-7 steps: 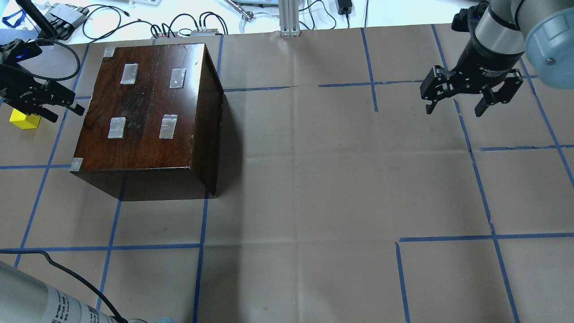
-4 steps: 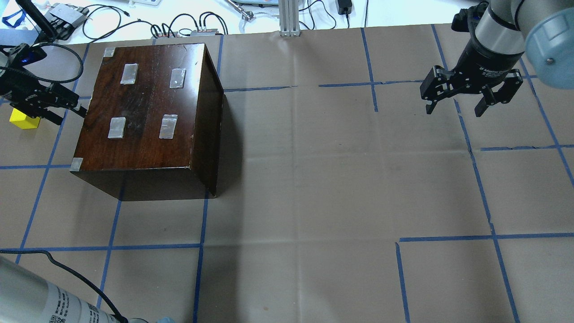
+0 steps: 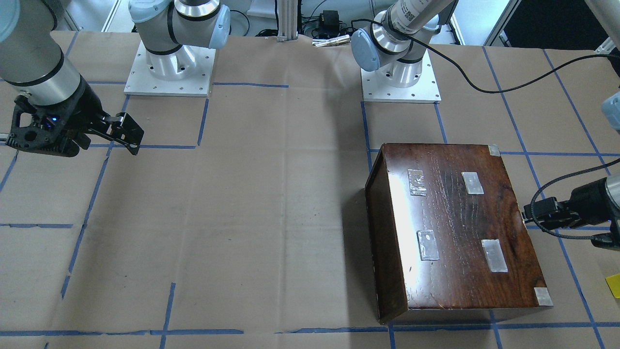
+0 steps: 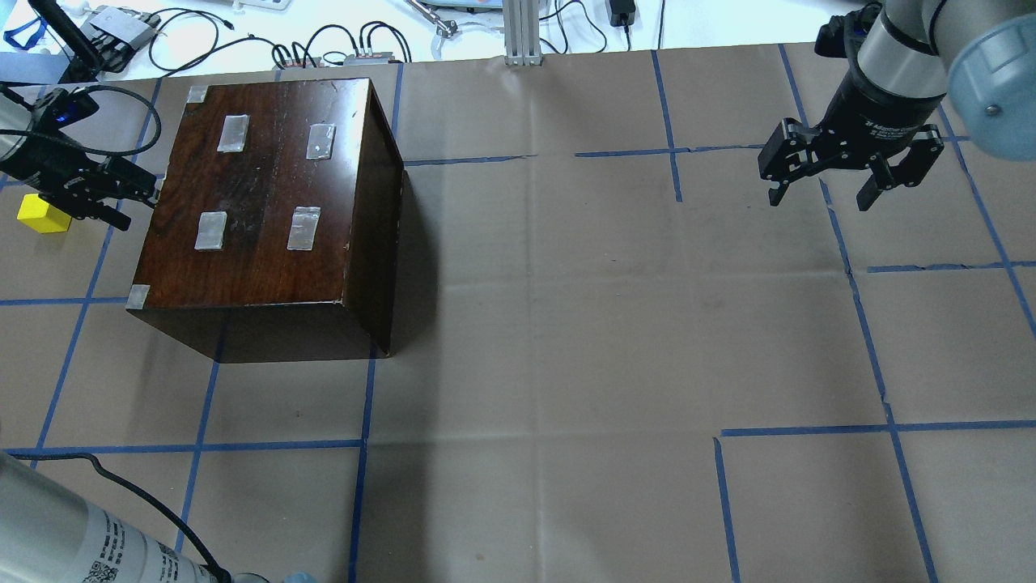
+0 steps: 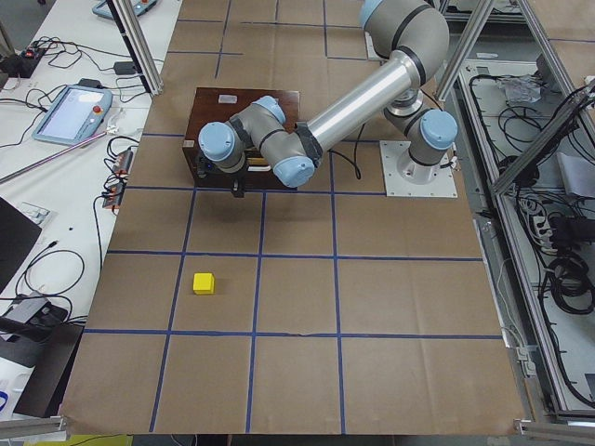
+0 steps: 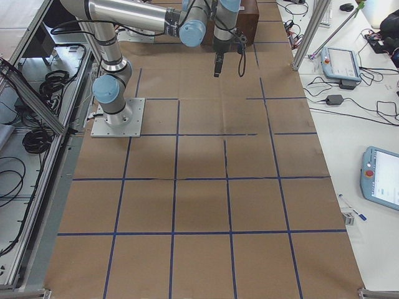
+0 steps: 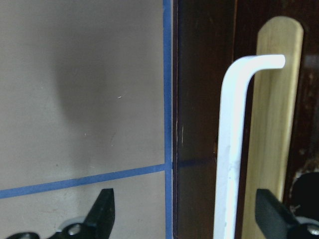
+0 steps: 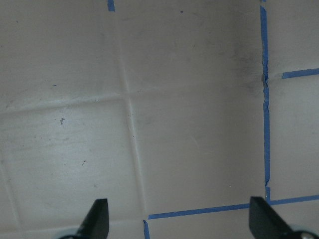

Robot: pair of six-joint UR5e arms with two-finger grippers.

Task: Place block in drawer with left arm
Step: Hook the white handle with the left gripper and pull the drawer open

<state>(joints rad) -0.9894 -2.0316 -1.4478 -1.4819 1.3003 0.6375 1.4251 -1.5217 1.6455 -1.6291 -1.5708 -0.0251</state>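
Note:
The yellow block (image 4: 44,214) lies on the paper left of the dark wooden box (image 4: 267,194); it also shows in the front-facing view (image 3: 614,285) and the left side view (image 5: 204,282). My left gripper (image 4: 137,206) is open and empty, well above the table at the box's left face, apart from the block. In the left wrist view my left gripper (image 7: 187,214) has a white bar handle (image 7: 229,149) on the dark box front between its spread fingers, not touching them. The drawer is shut; its pale tray is hidden. My right gripper (image 4: 821,194) is open and empty, far right.
Blue tape lines (image 4: 364,405) grid the brown paper. Cables and devices (image 4: 324,48) lie beyond the table's far edge. A loose black cable (image 3: 484,87) runs over the table to the left arm. The right arm's base plate (image 3: 169,72) stands at the robot side.
My left gripper has moved away from the yellow block and closer to the box's left face, still open. The right arm and the block have not moved.

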